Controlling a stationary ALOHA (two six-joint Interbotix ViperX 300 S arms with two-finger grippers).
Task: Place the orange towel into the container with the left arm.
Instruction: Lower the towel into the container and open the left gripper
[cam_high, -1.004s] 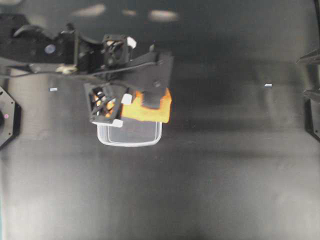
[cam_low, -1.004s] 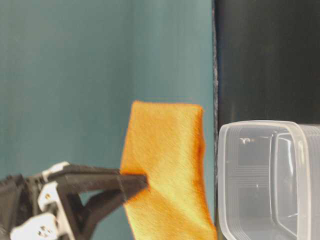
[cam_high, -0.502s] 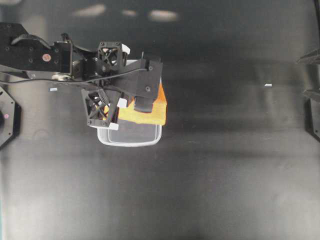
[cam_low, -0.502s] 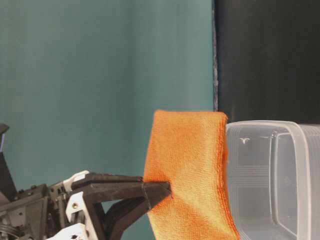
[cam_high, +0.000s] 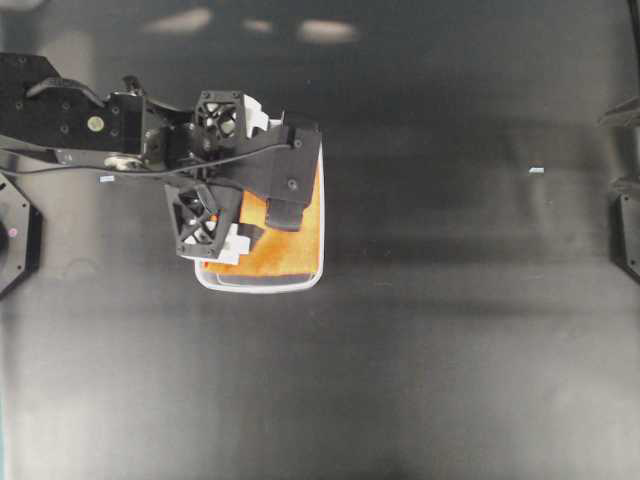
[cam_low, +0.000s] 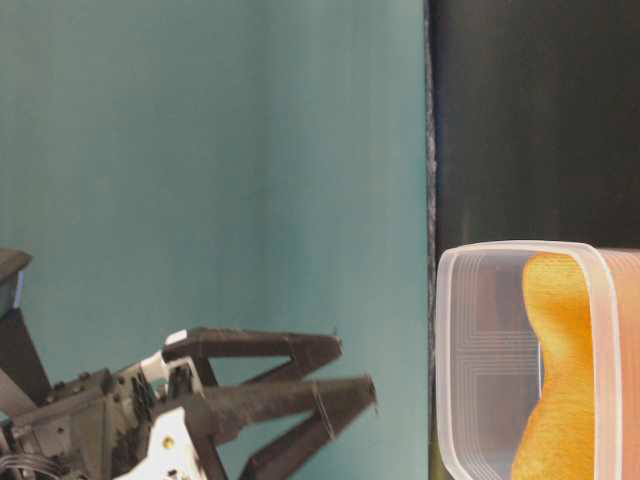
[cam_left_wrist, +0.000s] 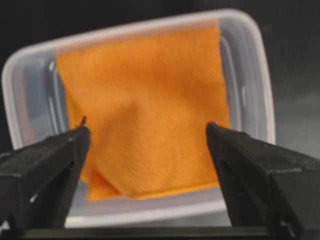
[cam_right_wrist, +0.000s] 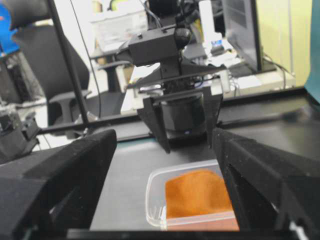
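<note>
Right now your left gripper hangs directly above the container with its fingers spread wide and nothing between them; in the left wrist view you can see one dark finger at each lower corner and the orange towel lying free in the gap. That towel sits inside the clear tub, covering most of its floor, with one edge running up toward the far rim and a soft hump in the middle, so it is not lying flat. From overhead, your left arm reaches in from the left edge and its wrist covers the upper part of the container, leaving a band of orange towel and the near rim showing below it. At table level the open fingers hang above the tub, clear of its rim, while the towel shows through the translucent plastic, bulging upward close to the rim. Your right gripper is parked well away on the far side of the counter; its wrist view shows both fingers spread apart and empty, looking across at the tub and the towel inside it.
</note>
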